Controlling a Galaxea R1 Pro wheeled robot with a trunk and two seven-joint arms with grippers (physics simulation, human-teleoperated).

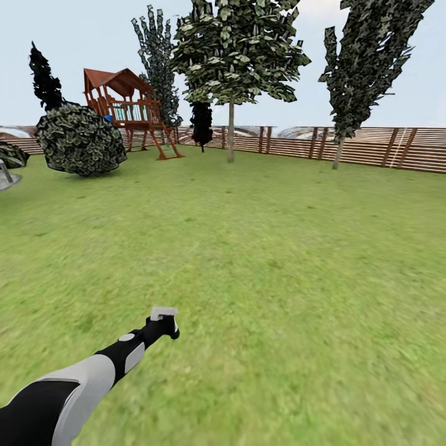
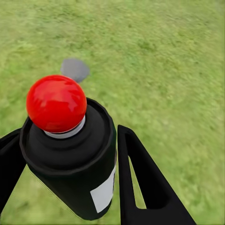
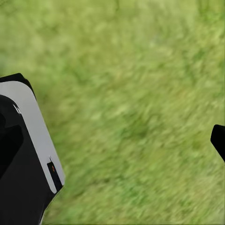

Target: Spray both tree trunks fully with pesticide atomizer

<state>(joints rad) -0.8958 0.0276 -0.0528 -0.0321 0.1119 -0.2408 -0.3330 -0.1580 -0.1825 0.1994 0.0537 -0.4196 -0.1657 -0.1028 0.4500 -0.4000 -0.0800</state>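
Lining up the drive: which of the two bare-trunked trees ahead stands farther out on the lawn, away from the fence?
The broad-canopied tree with the thin straight trunk near the wooden playset. The other trunk stands closer to the slatted fence.

Count from my head camera: one broad-canopy tree at upper centre (image 1: 230, 133) and one tall, upright tree at upper right (image 1: 337, 152). Three narrow dark columns: upper left (image 1: 44, 80), behind the playset (image 1: 158, 62), and centre (image 1: 201, 124). One round bush (image 1: 79, 139), one playset (image 1: 127, 105), one fence (image 1: 371, 147). One atomizer (image 2: 70, 154) in my left wrist view.
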